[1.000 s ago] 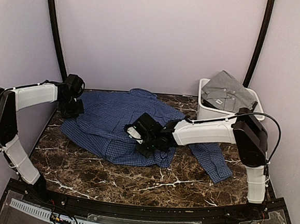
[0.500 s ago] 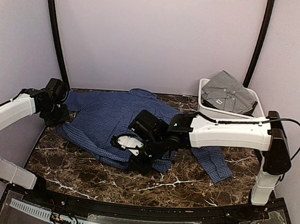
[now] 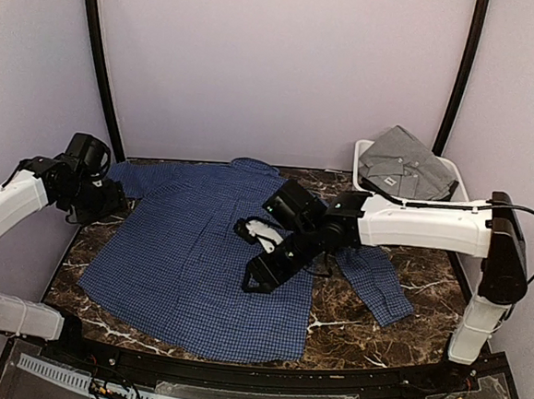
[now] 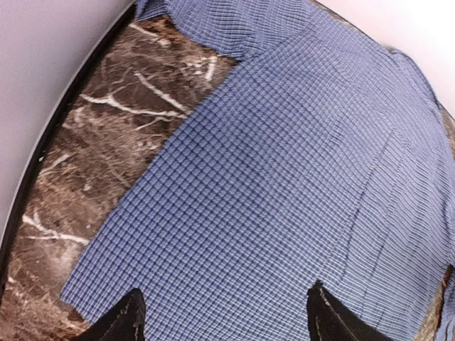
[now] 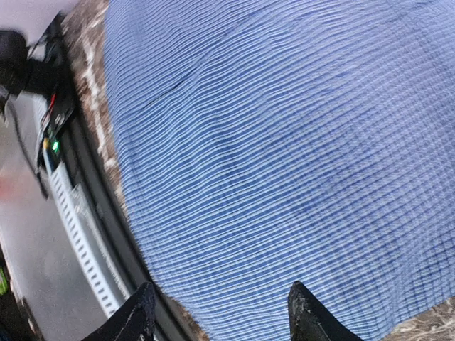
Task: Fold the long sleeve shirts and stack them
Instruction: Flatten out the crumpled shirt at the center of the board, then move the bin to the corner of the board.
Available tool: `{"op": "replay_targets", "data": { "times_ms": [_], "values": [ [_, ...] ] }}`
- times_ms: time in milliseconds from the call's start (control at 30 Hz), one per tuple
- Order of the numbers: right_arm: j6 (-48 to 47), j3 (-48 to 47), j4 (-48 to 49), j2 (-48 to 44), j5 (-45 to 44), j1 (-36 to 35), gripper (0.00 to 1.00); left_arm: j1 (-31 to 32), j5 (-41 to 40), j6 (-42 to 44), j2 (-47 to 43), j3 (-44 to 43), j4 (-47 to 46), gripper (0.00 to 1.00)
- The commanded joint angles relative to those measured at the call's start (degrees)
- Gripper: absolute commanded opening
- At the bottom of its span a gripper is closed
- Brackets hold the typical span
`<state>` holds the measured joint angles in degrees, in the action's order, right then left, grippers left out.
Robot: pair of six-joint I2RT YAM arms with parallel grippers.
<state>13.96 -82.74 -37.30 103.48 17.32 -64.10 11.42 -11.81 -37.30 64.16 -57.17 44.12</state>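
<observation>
Top external view showed the soft, limp navy checked shirt (image 3: 197, 259) lying flat, probably best pinched at its hem corners, while left gripper (image 4: 224, 316) and right gripper (image 5: 220, 312) gaped empty.

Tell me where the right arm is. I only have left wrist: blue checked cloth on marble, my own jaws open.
Observer: The right arm reaches in across the table, its jaws open and holding nothing above the middle of the blue shirt.
Operator: Is the other shirt on the table?
Observer: No. The grey shirt lies in the white bin at the far right corner.
Operator: Is any of the blue one out of my frame?
Observer: Yes. One sleeve trails off to the right, past the right arm, and ends short of the table's near edge.
</observation>
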Motion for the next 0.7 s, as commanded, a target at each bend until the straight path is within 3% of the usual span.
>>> {"op": "replay_targets", "data": {
  "times_ms": [0,233,367,667],
  "values": [
    [7.4,4.55,8.2,-1.19,-9.39,7.94,0.6,2.16,13.54,3.58,2.89,-1.32,-6.78,0.78],
    [11.74,3.54,17.86,1.51,-21.05,19.68,0.54,13.66,20.08,2.01,15.89,-2.68,-19.01,0.78],
    [12.37,3.97,17.59,0.26,-27.1,22.85,0.53,16.07,22.0,1.41,21.3,-4.27,-23.42,0.78],
    [14.09,10.7,17.97,-7.52,-30.94,28.41,0.56,17.28,24.85,1.6,27.03,-5.63,-27.22,0.78]
  ]
}}
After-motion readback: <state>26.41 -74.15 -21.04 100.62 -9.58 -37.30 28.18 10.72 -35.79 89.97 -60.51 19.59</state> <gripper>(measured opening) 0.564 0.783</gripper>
